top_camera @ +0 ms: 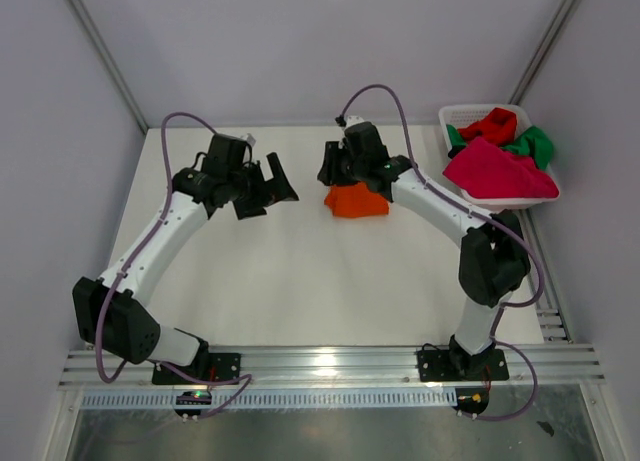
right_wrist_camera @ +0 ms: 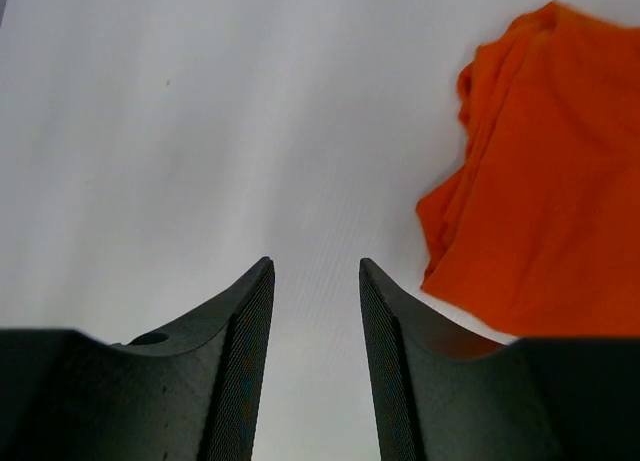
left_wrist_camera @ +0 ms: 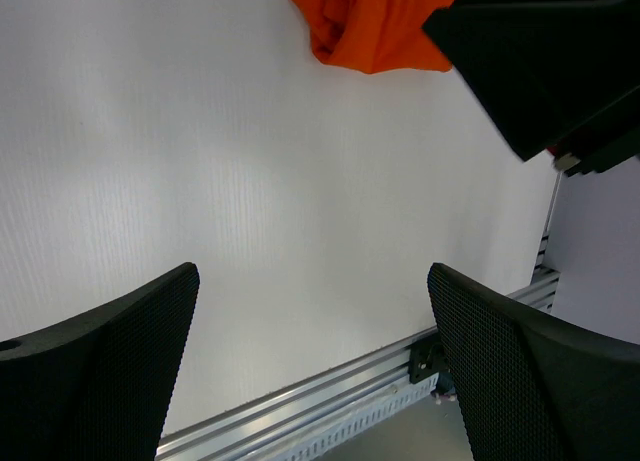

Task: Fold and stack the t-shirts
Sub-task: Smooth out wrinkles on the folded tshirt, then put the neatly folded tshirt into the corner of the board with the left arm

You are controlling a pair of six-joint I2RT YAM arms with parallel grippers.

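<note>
Table [top_camera: 300, 271]: folded t-shirt [top_camera: 356, 201] lies toward the far edge, slightly right of centre.

Basket [top_camera: 452, 114] sits at the far right corner and holds three t-shirts. Front t-shirt [top_camera: 497, 171] is draped over the near rim, rear t-shirt [top_camera: 495, 126] lies behind it, and right-hand t-shirt [top_camera: 536, 144] lies against the right side.

Left gripper [left_wrist_camera: 312, 268] is over the table, left of the folded t-shirt and apart from it.

Right gripper [right_wrist_camera: 316, 264] is high above the folded t-shirt's far left part, not touching it.
</note>
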